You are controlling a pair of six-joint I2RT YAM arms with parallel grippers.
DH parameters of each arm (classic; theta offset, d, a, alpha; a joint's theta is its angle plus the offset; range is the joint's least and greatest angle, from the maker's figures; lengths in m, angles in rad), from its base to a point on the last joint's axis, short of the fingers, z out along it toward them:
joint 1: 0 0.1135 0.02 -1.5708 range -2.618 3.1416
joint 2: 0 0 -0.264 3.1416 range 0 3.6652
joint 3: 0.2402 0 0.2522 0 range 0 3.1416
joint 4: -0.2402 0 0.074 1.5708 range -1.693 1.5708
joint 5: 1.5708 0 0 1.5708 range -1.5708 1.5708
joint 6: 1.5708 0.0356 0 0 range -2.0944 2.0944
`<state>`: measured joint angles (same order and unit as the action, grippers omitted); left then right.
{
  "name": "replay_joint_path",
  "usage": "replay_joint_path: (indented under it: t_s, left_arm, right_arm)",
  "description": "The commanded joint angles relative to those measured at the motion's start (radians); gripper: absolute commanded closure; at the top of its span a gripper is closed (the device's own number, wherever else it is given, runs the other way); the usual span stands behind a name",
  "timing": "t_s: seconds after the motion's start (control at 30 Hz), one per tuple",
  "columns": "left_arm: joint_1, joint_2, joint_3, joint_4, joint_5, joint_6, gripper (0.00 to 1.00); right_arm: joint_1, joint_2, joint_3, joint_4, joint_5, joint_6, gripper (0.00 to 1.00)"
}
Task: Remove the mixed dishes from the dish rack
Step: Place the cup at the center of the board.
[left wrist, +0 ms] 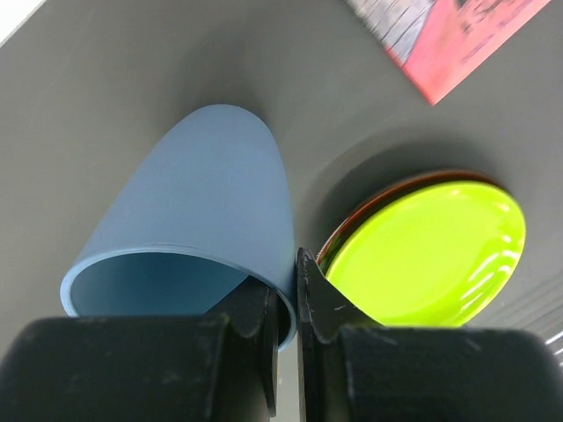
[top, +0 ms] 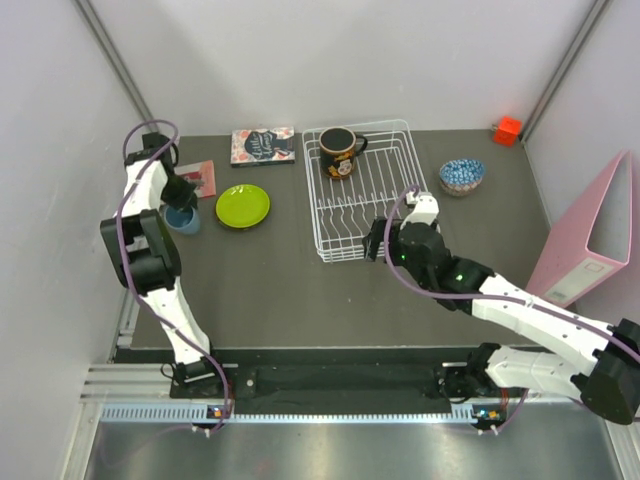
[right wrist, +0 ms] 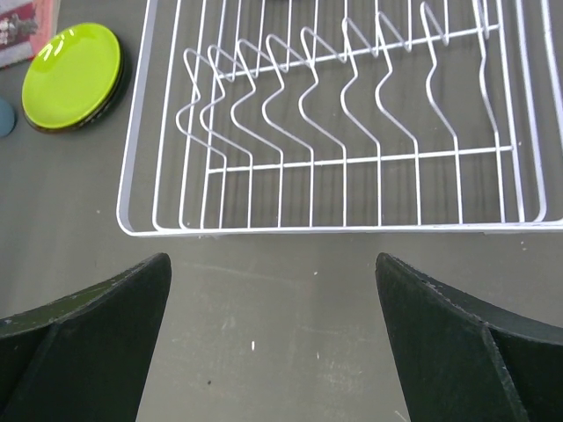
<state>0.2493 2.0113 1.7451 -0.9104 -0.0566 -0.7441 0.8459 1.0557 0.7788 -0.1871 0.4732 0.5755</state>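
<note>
Left tool point(left wrist: 286, 283) seemingly pinches blue cup point(left wrist: 211, 193), rim half-hidden.

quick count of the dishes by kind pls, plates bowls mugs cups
plates: 2 (lime-green plate stacked on a darker plate)
bowls: 1 (blue-dotted bowl)
mugs: 1 (black mug, in the dish rack)
cups: 1 (pale blue cup)
total: 5

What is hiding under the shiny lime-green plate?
A second dish sits under the lime-green plate: only its dark reddish rim peeks out. Its top is covered, so any pattern cannot be seen.
</note>
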Motion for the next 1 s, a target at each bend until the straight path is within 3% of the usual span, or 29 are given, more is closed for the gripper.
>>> replay_joint_path:
  t_s: [0.0,0.07,0.37,0.7,0.97]
  left_arm:
    - [0.004,0.015,0.097,-0.151,0.044,-0.046,1.0]
    - [0.004,0.058,0.166,-0.252,0.052,-0.063,1.0]
    - [0.004,0.098,0.159,-0.338,0.043,-0.078,1.0]
    - [0.004,0.063,0.074,-0.257,0.049,-0.058,0.99]
    - [0.005,0.023,0.099,-0.26,0.084,-0.017,0.78]
  right_arm:
    - [-0.013,0.023,0.042,0.043,-0.019,-0.012,0.02]
    - [-0.013,0.033,0.048,0.052,-0.033,-0.005,0.02]
    - [-0.016,0.041,0.04,0.067,-0.062,-0.005,0.02]
    - [-0.021,0.046,0.019,0.072,-0.071,0.004,0.02]
    - [-0.021,0.066,0.022,0.09,-0.104,0.004,0.02]
